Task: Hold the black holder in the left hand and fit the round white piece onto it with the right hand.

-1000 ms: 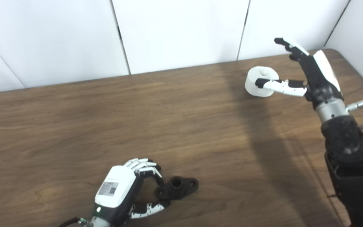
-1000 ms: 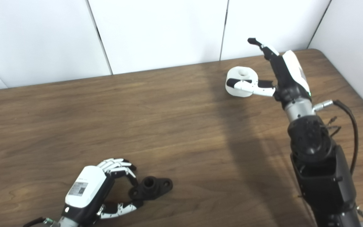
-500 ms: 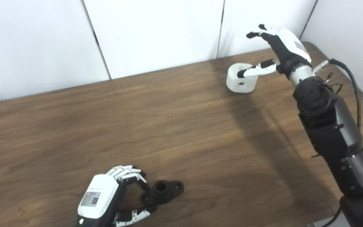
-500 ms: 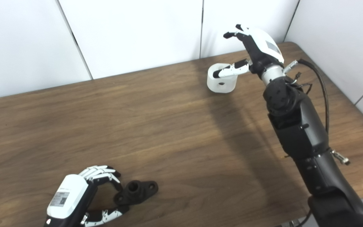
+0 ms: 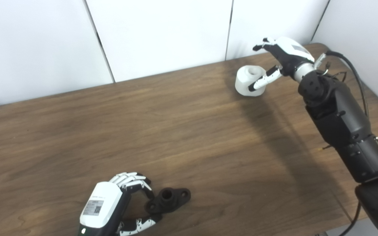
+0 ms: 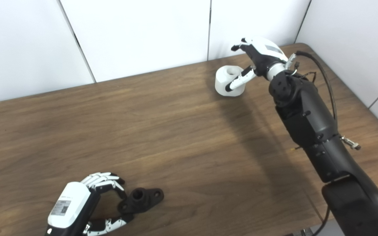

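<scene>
Black holder point(image 5: 168, 198) flange behind left hand point(image 5: 110, 208) fingers

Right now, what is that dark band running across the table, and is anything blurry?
In both eye views the band is the right arm's shadow on the table; both are sharp, with soft glare on the wood at lower left.

A dark wooden table point(image 5: 182, 131) bears a black holder point(image 5: 169, 199) and a round white piece point(image 5: 248, 80).
</scene>
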Available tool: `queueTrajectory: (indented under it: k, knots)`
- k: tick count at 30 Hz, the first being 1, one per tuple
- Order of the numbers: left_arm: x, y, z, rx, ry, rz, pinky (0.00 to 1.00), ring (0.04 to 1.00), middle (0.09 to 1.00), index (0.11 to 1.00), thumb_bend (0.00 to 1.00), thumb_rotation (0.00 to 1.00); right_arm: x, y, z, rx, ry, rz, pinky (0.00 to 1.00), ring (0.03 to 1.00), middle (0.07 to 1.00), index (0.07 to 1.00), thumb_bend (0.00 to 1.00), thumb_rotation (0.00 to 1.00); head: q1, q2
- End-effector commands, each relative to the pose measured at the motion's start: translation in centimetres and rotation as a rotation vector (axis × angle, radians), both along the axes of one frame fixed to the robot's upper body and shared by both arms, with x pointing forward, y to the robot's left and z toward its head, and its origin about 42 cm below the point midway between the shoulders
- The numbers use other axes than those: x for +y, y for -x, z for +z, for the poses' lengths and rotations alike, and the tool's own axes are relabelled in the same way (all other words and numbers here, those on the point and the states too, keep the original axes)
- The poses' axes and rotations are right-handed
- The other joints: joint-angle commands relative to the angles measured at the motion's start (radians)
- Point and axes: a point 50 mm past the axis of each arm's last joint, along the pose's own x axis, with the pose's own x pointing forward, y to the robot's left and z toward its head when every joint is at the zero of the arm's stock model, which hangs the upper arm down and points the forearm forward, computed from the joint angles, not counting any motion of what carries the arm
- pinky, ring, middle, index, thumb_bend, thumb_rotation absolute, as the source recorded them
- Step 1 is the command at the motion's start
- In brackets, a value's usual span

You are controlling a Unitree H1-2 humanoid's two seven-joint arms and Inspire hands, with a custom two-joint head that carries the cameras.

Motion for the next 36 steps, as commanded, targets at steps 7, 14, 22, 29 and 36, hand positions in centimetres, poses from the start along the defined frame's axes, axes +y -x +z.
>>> queueTrajectory:
  k: [7, 14, 22, 29, 36]
  knots:
    - [1.1, 0.4, -1.0, 0.047, -0.039, 0.026, 0.79, 0.782, 0.71, 0.486, 0.52, 0.04, -0.5, -1.5, 3.0, -0.055, 0.033, -0.024, 0.92, 1.0, 0.975, 0.853, 0.99, 0.26, -0.002, -0.003]
    - [1.2, 0.4, -1.1, 0.041, -0.038, 0.025, 0.79, 0.782, 0.709, 0.486, 0.52, 0.04, -0.5, -1.9, 2.5, -0.024, 0.035, -0.035, 0.88, 1.0, 0.966, 0.829, 0.95, 0.3, -0.004, -0.005]
    - [1.1, 0.4, -1.0, 0.049, -0.039, 0.026, 0.8, 0.787, 0.713, 0.486, 0.52, 0.04, -0.5, -2.0, 1.4, -0.007, 0.046, -0.052, 0.87, 1.0, 0.948, 0.804, 0.9, 0.31, -0.006, -0.004]
    - [1.0, 0.4, -0.9, 0.052, -0.038, 0.023, 0.79, 0.788, 0.711, 0.486, 0.52, 0.04, -0.8, -1.9, 0.4, -0.008, 0.062, -0.049, 0.86, 1.0, 0.942, 0.767, 0.89, 0.29, -0.001, -0.004]
    - [1.0, 0.4, -0.9, 0.049, -0.041, 0.023, 0.79, 0.782, 0.709, 0.486, 0.52, 0.04, -0.8, -1.8, 0.4, -0.014, 0.06, -0.048, 0.88, 1.0, 0.946, 0.753, 0.88, 0.28, 0.002, -0.005]
